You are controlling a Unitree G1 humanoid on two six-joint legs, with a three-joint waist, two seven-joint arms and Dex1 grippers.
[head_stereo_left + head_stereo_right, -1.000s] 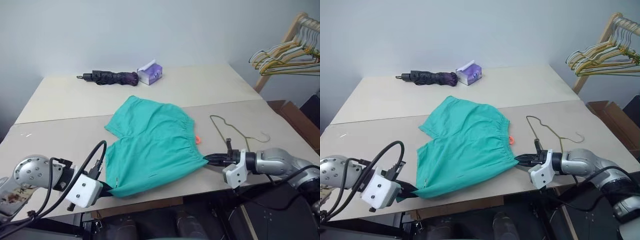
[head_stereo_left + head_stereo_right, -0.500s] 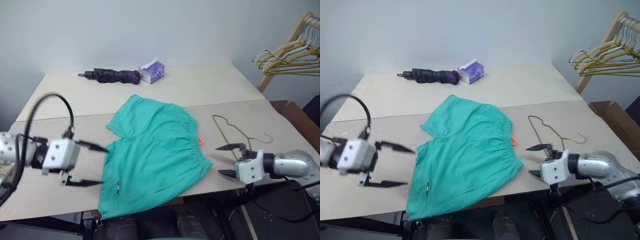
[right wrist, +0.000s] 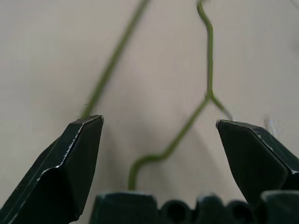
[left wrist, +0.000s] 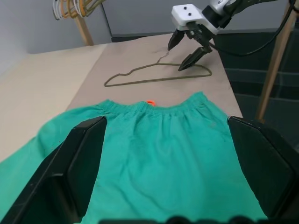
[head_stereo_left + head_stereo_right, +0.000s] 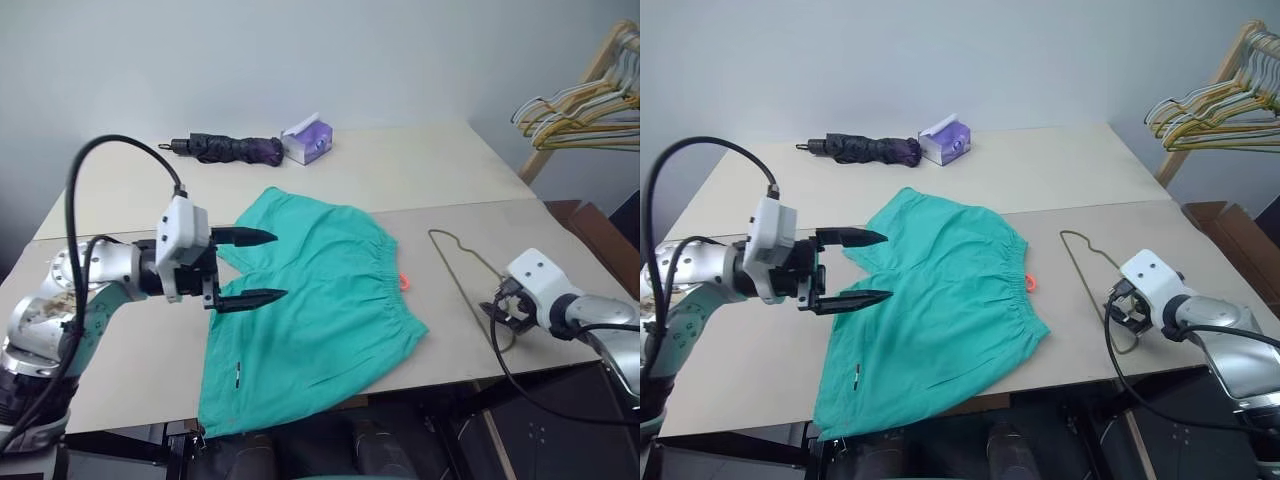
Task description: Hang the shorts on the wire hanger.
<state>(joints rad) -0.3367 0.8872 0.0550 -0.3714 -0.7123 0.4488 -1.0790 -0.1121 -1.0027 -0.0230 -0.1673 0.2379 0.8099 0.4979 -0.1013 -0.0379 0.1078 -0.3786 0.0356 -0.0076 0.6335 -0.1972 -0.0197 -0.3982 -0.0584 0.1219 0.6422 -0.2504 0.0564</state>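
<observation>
Lying flat on the beige table [image 5: 120, 370], the soft, light shorts [image 5: 320, 310] are asking for a waistband grip; the left gripper [image 5: 250, 268] is hovering wide open, empty. In the right wrist view, the right gripper [image 3: 159, 135] is gaping, empty, over the thin stiff wire hanger [image 3: 191, 116].

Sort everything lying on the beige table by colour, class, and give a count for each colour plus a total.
Teal-green: 1, the fabric shorts
Olive-gold: 1, the thin wire hanger
Dark purple-black: 1, the folded umbrella
Purple and white: 1, the small tissue box
Total: 4
</observation>
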